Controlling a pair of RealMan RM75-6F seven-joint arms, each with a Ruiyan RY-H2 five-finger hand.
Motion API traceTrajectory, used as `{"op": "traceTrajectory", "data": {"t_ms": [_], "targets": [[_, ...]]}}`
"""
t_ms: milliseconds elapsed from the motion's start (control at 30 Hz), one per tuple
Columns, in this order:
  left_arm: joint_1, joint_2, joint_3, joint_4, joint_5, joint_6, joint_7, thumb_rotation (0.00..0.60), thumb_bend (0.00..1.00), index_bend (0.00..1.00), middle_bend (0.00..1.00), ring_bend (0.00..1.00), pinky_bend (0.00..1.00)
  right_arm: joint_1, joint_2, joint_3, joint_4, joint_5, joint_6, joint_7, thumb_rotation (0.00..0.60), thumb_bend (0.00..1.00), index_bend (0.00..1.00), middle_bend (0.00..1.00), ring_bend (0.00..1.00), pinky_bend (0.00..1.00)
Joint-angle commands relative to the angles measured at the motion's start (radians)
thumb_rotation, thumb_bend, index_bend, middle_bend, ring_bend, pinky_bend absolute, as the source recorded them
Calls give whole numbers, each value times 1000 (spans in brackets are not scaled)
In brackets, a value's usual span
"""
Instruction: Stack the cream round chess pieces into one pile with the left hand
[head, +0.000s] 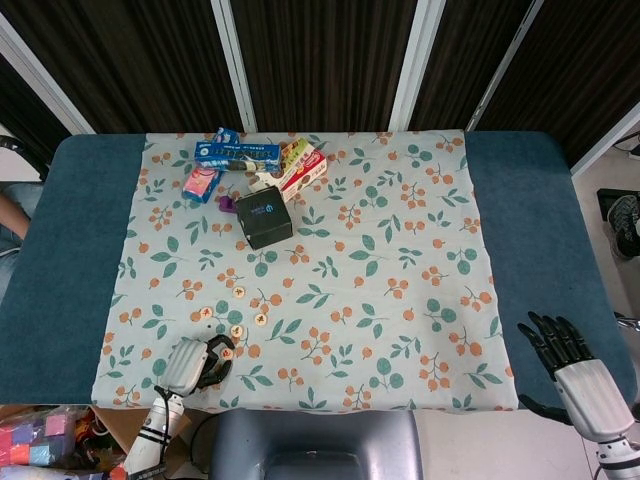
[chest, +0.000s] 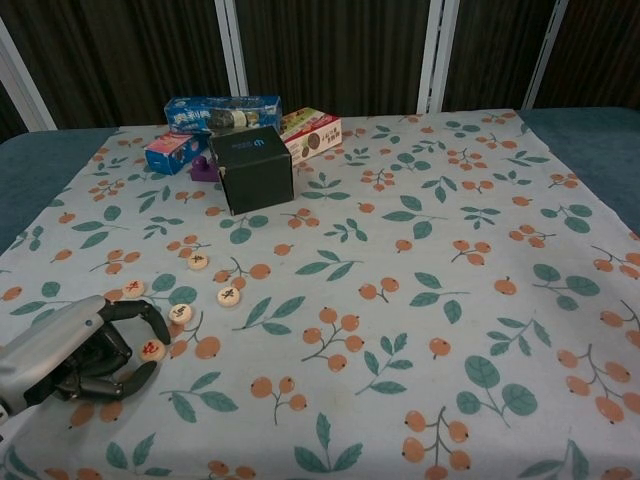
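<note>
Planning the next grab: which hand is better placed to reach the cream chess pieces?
Left. The left hand sits right at the cream chess pieces, its fingers around one, while the right hand hangs off the table's far right edge.

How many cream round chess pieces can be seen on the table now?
5. One cream round chess piece lies at the left hand fingertips, one just beyond, one further left, one to the right, one farthest. The hand may hide others.

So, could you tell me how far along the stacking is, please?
Nothing is stacked yet: the cream pieces lie singly on the cloth. The left hand curls around the nearest piece; whether it grips it is unclear. All the stacking remains.
</note>
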Motion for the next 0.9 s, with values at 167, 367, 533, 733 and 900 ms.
{"op": "traceTrajectory", "data": {"t_ms": [167,367,533,733,900], "targets": [[-6,12,-9,-10,-1,9,7,600,440,537,1000,1000,1000,0,0,0,0,0,-1,0,600,143,0,0,0,0],[-16,39,-28,-48,6,33,15,600,441,537,1000,1000,1000,0,-1,0,-1,-2,-1,-2,600,143,0,0,0,0],[-41,46,-59,-76,-7,23,28,600,441,537,1000,1000,1000,1,-2,-1,-1,-4,-5,-6,600,143,0,0,0,0],[-78,20,-95,-76,-44,-20,72,600,440,537,1000,1000,1000,1,-2,0,-1,-2,-5,-6,600,143,0,0,0,0],[-92,-2,-101,-56,-71,-50,93,600,440,532,1000,1000,1000,0,-1,1,0,-1,-3,-2,600,143,0,0,0,0]]}}
